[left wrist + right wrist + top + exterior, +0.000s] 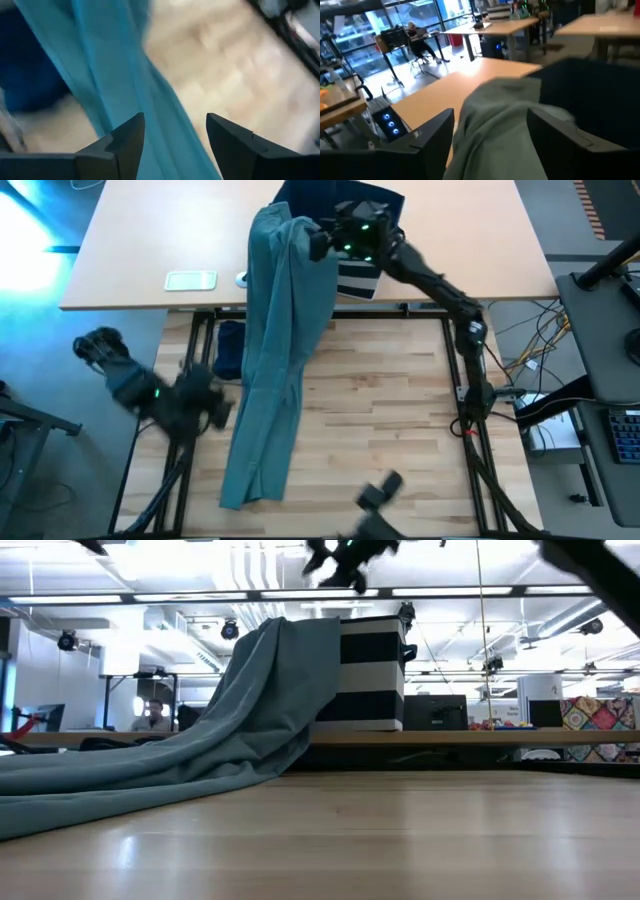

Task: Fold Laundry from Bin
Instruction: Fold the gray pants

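We see the teal-green garment draped from the striped bin down across the table. Right gripper above the bin and left gripper both released.

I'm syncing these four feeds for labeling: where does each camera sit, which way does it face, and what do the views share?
High view: overhead, straight down; both arms, teal garment, bin.
Low view: table height, level across the table; right arm at top.
Left wrist view: down past open left gripper at the garment.
Right wrist view: past open right gripper at garment, bin and room.
Shared: the teal garment shows in all four.
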`<act>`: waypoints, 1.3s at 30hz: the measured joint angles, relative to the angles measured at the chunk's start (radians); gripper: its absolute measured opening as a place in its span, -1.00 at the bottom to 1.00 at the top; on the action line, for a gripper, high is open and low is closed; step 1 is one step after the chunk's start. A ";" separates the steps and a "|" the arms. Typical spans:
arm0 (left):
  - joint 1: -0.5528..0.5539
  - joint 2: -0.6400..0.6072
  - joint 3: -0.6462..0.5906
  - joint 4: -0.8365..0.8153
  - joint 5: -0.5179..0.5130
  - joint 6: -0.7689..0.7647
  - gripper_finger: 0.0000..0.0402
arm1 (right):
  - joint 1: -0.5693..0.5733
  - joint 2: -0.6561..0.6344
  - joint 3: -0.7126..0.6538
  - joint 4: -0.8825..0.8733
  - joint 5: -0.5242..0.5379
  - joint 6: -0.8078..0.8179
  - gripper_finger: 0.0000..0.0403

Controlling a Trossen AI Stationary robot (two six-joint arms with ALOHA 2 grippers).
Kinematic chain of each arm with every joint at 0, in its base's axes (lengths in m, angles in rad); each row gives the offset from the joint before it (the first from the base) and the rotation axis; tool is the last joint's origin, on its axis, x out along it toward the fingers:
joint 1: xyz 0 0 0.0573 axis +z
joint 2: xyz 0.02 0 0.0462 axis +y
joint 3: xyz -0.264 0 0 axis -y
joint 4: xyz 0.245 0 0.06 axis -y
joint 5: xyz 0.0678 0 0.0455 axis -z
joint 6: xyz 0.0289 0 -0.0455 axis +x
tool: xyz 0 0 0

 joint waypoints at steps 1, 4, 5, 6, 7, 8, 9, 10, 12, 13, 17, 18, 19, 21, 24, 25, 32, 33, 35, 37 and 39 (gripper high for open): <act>0.082 -0.020 -0.007 0.015 -0.023 0.081 -0.03 | 0.006 -0.030 0.000 -0.022 0.001 -0.015 0.23; 0.375 -0.063 -0.030 0.139 -0.022 0.369 -0.04 | 0.032 -0.131 0.000 -0.086 0.000 -0.054 0.26; 0.490 -0.068 -0.041 0.221 0.006 0.496 -0.03 | 0.043 -0.162 0.001 -0.107 0.000 -0.061 0.26; 0.601 -0.068 -0.054 0.312 0.059 0.621 -0.02 | 0.056 -0.191 0.001 -0.130 0.001 -0.067 0.26; 0.705 -0.060 -0.068 0.415 0.125 0.730 -0.01 | 0.070 -0.217 0.001 -0.152 0.002 -0.074 0.26; 0.809 -0.048 -0.083 0.515 0.199 0.813 0.01 | 0.085 -0.240 0.001 -0.175 0.006 -0.076 0.25; 0.906 -0.033 -0.101 0.613 0.277 0.880 0.04 | 0.102 -0.261 0.001 -0.199 0.013 -0.077 0.25; 0.993 -0.015 -0.114 0.697 0.350 0.931 0.06 | 0.120 -0.280 0.001 -0.226 0.026 -0.078 0.24; 1.150 0.029 -0.123 0.830 0.447 0.980 0.12 | 0.156 -0.311 0.001 -0.287 0.054 -0.079 0.23; 1.213 0.054 -0.123 0.890 0.479 0.998 0.14 | 0.175 -0.326 0.001 -0.320 0.069 -0.079 0.23; 1.343 0.175 -0.071 0.969 0.537 1.081 0.18 | 0.230 -0.361 0.001 -0.472 0.135 -0.078 0.22; 1.351 0.208 -0.048 0.965 0.539 1.106 0.18 | 0.241 -0.363 0.001 -0.507 0.152 -0.076 0.22; 1.354 0.244 -0.021 0.962 0.539 1.130 0.17 | 0.249 -0.364 0.001 -0.537 0.163 -0.075 0.22; 1.354 0.313 0.036 0.957 0.528 1.167 0.16 | 0.261 -0.361 0.000 -0.586 0.180 -0.074 0.21; 1.358 0.410 0.153 0.908 0.457 1.182 0.16 | 0.266 -0.350 -0.001 -0.615 0.183 -0.064 0.21; 1.361 0.435 0.196 0.879 0.434 1.189 0.16 | 0.266 -0.345 -0.001 -0.615 0.182 -0.062 0.22; 1.387 0.579 0.478 0.691 0.349 1.268 0.15 | 0.265 -0.315 -0.002 -0.650 0.182 -0.085 0.20; 1.390 0.598 0.510 0.671 0.352 1.280 0.14 | 0.265 -0.310 -0.002 -0.651 0.182 -0.094 0.21; 1.394 0.633 0.567 0.631 0.360 1.299 0.06 | 0.265 -0.305 -0.002 -0.655 0.182 -0.109 0.21; 1.394 0.669 0.625 0.575 0.362 1.308 -0.10 | 0.265 -0.299 -0.002 -0.654 0.182 -0.121 0.21; 1.394 0.703 0.681 0.524 0.362 1.325 -0.34 | 0.264 -0.296 -0.002 -0.655 0.182 -0.129 0.20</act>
